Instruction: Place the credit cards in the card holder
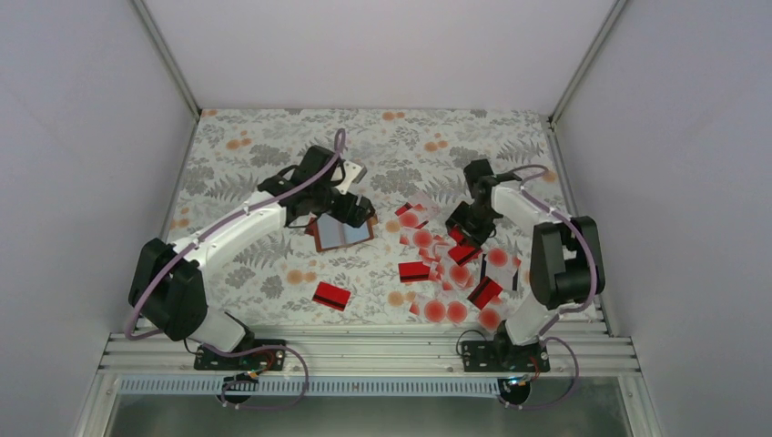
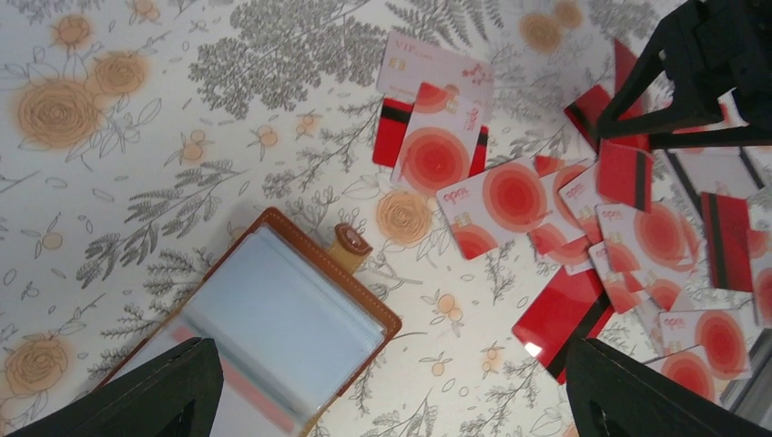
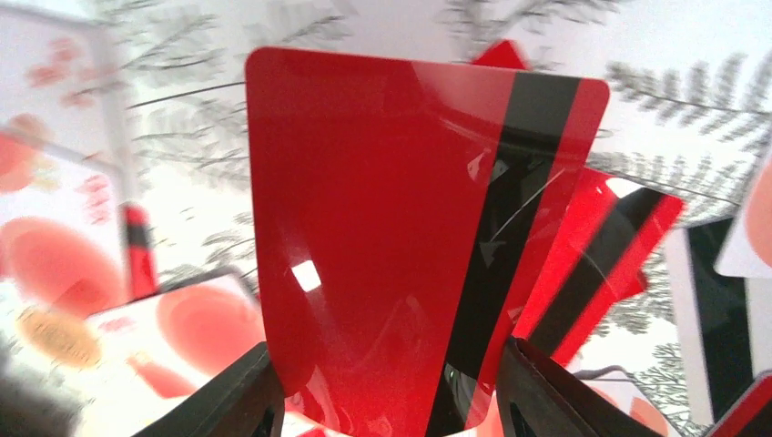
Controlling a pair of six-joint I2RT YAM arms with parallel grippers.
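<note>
Closest to the bases, a lone red card sits on the floral table, with the messy pile of credit cards off to its right. The right gripper is over the pile, pinching a red striped card by its edges. Further back, the card holder lies open, pale side up, with the left gripper spread wide right above it.
</note>
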